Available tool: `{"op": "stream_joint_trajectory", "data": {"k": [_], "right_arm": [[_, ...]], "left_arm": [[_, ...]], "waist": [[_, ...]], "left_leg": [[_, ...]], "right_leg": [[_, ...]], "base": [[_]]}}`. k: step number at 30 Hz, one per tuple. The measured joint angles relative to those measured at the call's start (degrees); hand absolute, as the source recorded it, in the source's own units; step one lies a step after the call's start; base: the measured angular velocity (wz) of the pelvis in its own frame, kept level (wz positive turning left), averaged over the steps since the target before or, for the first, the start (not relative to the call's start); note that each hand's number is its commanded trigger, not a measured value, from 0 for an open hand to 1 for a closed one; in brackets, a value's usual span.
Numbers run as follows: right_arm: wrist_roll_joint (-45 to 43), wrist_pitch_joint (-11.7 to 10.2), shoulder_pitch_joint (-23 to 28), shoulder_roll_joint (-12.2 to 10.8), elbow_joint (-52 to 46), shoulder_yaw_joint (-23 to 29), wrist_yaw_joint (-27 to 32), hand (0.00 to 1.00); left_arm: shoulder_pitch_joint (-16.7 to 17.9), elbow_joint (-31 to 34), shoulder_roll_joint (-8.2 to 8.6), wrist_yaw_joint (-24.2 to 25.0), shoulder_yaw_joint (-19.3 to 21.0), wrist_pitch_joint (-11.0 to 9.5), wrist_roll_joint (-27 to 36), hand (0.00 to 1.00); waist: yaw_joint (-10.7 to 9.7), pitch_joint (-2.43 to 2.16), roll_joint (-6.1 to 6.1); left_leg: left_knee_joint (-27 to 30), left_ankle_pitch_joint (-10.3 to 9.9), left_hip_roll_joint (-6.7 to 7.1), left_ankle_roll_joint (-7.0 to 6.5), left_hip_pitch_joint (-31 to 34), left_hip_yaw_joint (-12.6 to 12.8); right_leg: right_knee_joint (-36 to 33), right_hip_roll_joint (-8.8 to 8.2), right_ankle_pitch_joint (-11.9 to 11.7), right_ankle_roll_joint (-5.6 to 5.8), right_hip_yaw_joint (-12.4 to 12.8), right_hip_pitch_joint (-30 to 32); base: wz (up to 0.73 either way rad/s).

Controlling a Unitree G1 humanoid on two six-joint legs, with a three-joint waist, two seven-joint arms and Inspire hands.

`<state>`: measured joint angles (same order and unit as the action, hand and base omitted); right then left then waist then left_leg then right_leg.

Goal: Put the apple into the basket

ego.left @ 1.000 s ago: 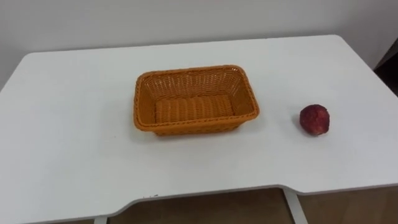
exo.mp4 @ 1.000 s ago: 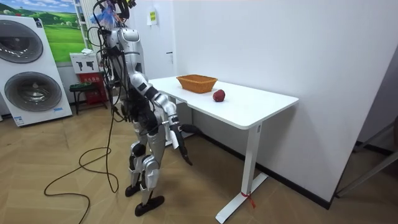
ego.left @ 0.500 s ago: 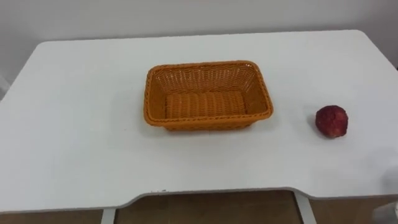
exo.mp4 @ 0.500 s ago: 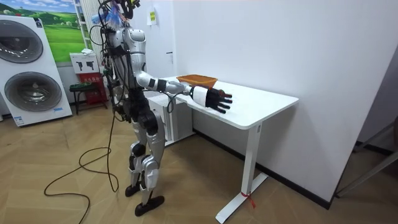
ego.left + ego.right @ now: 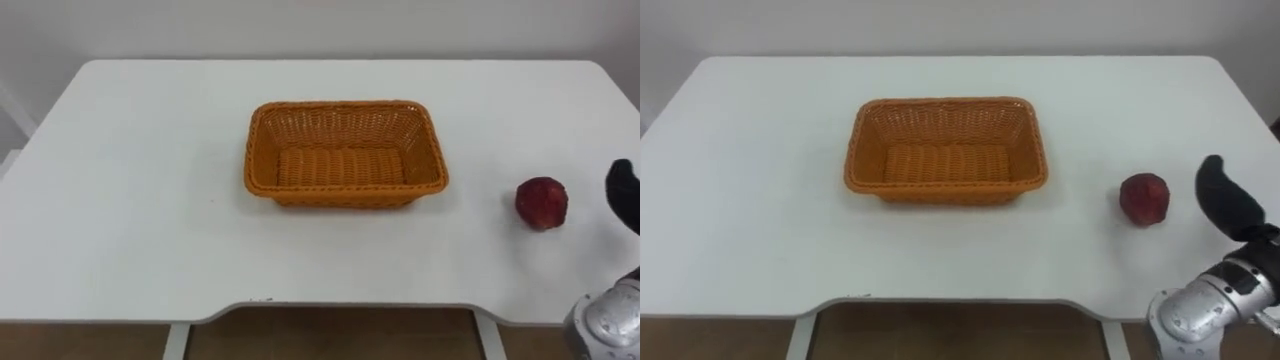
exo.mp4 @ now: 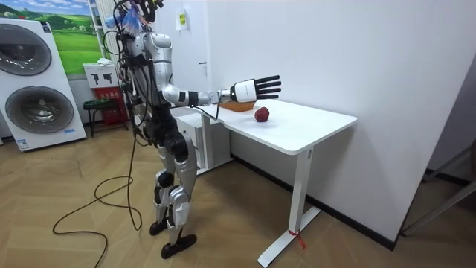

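Observation:
A dark red apple (image 5: 541, 203) lies on the white table (image 5: 130, 200), to the right of an orange wicker basket (image 5: 345, 104) that has nothing in it. My right hand (image 5: 1225, 205) comes in at the right edge, a short way right of the apple and apart from it. In the room view this hand (image 6: 256, 88) is held out above the table's front edge with its fingers straight and spread, higher than the apple (image 6: 262, 114). I stand at the table's front side.
A wall runs close behind the table's far edge. The table's front edge (image 5: 330, 308) is near me, with wooden floor below. In the room view, washing machines (image 6: 37, 82) stand at the left behind me, and a low white cabinet (image 6: 212, 141) sits under the table.
My right arm has swung up from my side to reach out over the table, and the hand has entered the eye views at the right. The head camera has shifted; apple and basket stayed put.

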<state>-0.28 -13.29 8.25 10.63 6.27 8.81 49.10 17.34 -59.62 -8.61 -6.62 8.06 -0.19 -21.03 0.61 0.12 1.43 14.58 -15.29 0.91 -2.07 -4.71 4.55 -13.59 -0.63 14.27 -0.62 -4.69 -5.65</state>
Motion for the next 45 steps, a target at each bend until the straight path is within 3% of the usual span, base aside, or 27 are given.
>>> {"op": "stream_joint_trajectory", "data": {"k": [6, 12, 22, 29, 34, 42, 45], "right_arm": [[0.6, 0.2, -0.2, 0.7, 4.1, -1.3, -6.4, 0.00], [1.4, 0.3, -0.4, 0.8, 4.1, -1.4, -9.7, 0.00], [1.9, 0.6, -1.4, 2.9, 3.8, -1.5, -13.1, 0.00], [3.8, 0.9, -1.4, 2.9, 4.4, -2.0, -15.7, 0.00], [5.0, 2.0, -1.4, 3.0, 6.5, -2.0, -17.7, 0.00], [5.0, 3.6, -3.4, 3.6, 15.4, -1.9, -22.5, 0.00], [5.2, 5.2, -4.4, 4.1, 18.2, -1.7, -24.9, 0.00]], "left_arm": [[-0.2, 0.0, -1.32, 1.1, -1.6, -0.1, 0.1, 0.00], [-0.1, 0.4, -1.40, 2.5, -1.7, -0.1, 0.1, 0.00], [0.3, 4.3, -1.42, 3.6, -2.1, 0.0, 0.1, 0.00], [0.6, 4.3, -1.42, 3.6, -2.3, 0.3, 0.1, 0.00], [0.4, 4.3, -1.55, 3.8, -2.2, 0.4, 0.0, 0.00], [0.3, 4.2, -1.73, 5.7, -2.1, 1.6, 0.0, 0.00], [0.3, 4.2, -1.72, 5.9, -2.0, 1.6, 0.0, 0.00]], "waist": [[0.2, -0.18, 0.63], [0.5, 0.09, 1.02], [1.2, -0.21, 0.44], [1.3, -0.06, 0.50], [1.2, 0.26, 1.16], [1.2, 0.09, 1.78], [1.2, 0.11, 1.74]], "left_leg": [[0.0, 0.0, -0.03, 0.00, 0.1, 0.0], [-0.1, 0.0, -0.01, 0.00, 0.3, 0.0], [-0.8, 0.0, -0.05, 0.03, 0.0, 0.0], [-1.1, 0.1, -0.04, 0.04, -1.0, -0.2], [-1.1, 0.1, -0.05, 0.07, -1.0, -0.6], [-1.0, 0.1, -0.04, 0.07, -1.0, -0.6], [-1.0, 0.1, -0.03, 0.07, -1.1, -0.4]], "right_leg": [[0.3, 0.01, 0.0, -0.01, -0.2, -0.4], [0.6, 0.02, -0.1, 0.01, -0.1, -0.4], [1.0, 0.10, -0.3, 0.02, -0.1, -0.6], [2.0, 0.09, -0.3, 0.00, -0.3, -1.8], [2.0, 0.09, -0.4, 0.01, -0.7, -2.0], [2.0, 0.05, -0.4, 0.02, -0.8, -2.1], [2.0, 0.03, -0.4, 0.02, -0.9, -2.4]], "base": [[0.01], [0.00], [0.00], [0.00], [0.03], [0.00], [0.00]]}}
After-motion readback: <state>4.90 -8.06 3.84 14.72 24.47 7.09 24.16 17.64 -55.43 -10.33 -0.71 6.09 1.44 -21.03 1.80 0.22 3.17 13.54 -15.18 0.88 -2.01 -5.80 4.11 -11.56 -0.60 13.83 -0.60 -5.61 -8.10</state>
